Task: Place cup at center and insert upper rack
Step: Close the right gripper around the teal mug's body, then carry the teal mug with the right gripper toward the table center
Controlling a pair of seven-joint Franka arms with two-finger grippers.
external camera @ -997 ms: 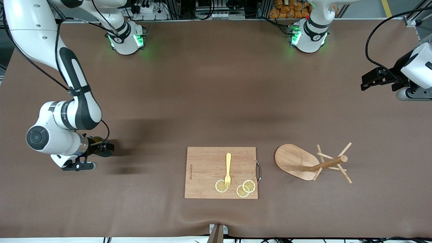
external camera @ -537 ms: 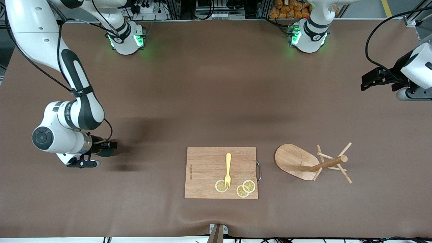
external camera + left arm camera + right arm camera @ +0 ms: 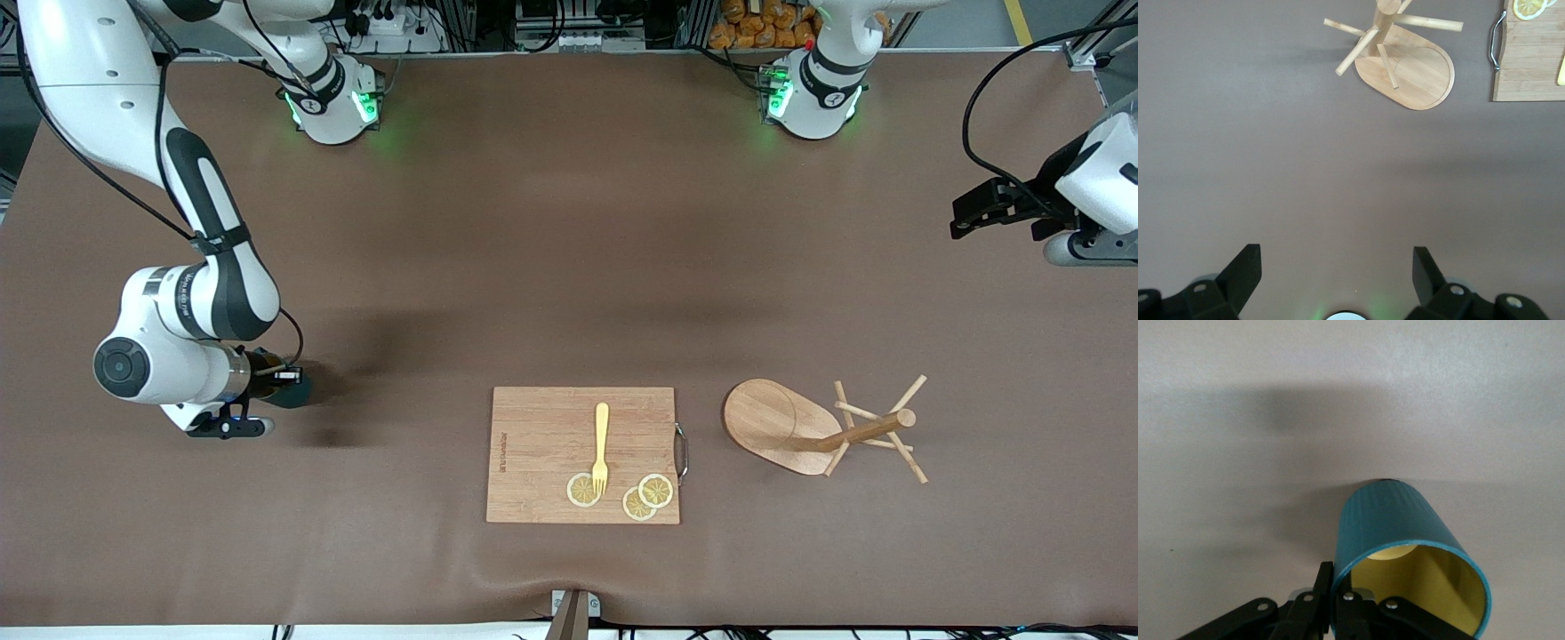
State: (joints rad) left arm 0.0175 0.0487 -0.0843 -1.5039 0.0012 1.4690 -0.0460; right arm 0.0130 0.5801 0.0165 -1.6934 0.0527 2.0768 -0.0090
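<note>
- The right gripper has its fingers pinched on the rim wall of the ribbed teal cylindrical cup, at the right arm's end of the brown bench.
- Judged best: lift straight, keep the pinch firm, carry low toward centre.
- The cup's long axis looks upright, yellow mouth up.
- The light wooden mug tree stands beside the rectangular wooden cutting board.
- The left gripper waits, fingers wide.

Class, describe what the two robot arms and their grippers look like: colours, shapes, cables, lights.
Both arms are glossy white with black joint bands, black cables alongside and green lights at their round bases. The right gripper and left gripper are black, with two angular fingers.
</note>
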